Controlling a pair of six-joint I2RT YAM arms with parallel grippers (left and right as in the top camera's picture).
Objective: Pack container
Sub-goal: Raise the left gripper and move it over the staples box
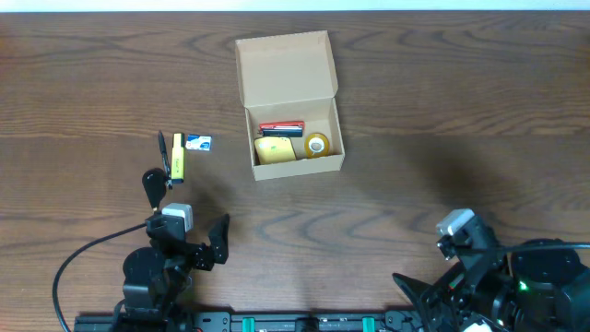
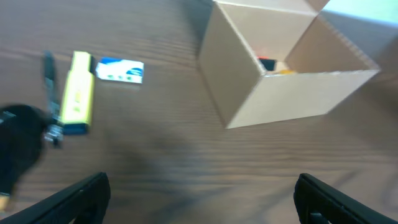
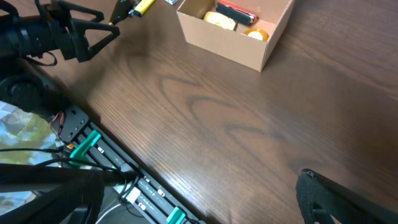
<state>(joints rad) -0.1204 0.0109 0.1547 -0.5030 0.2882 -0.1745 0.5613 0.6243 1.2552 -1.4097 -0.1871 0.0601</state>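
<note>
at the near left of the dark brown wood-grain surface (image 1: 442, 111), the left gripper (image 2: 202, 208) hangs with its 2 fingers spread wide and nothing between them. just beyond it lies a thin black pen (image 1: 162, 152), and beside the pen on its right a yellow highlighter marker (image 1: 177, 157), the 2 nearly parallel and so close that i cannot tell if they touch. a small blue-and-white flat packet (image 1: 197, 142) sits just to the right of the highlighter's far end.

further right, near the middle of the surface, stands the small tan cardboard box (image 1: 300, 167), well apart from both grippers. its hinged flap lid (image 1: 284, 69) is folded back on the far side, so the box is open. inside, a red-and-black flat item (image 1: 281, 127) lies along the far wall, a rounded yellow object (image 1: 275, 149) fills the near left, and a small yellow roll of tape (image 1: 317, 144) sits at the right.

at the near right, the right gripper (image 3: 199, 205) is also spread wide and holds nothing.
</note>
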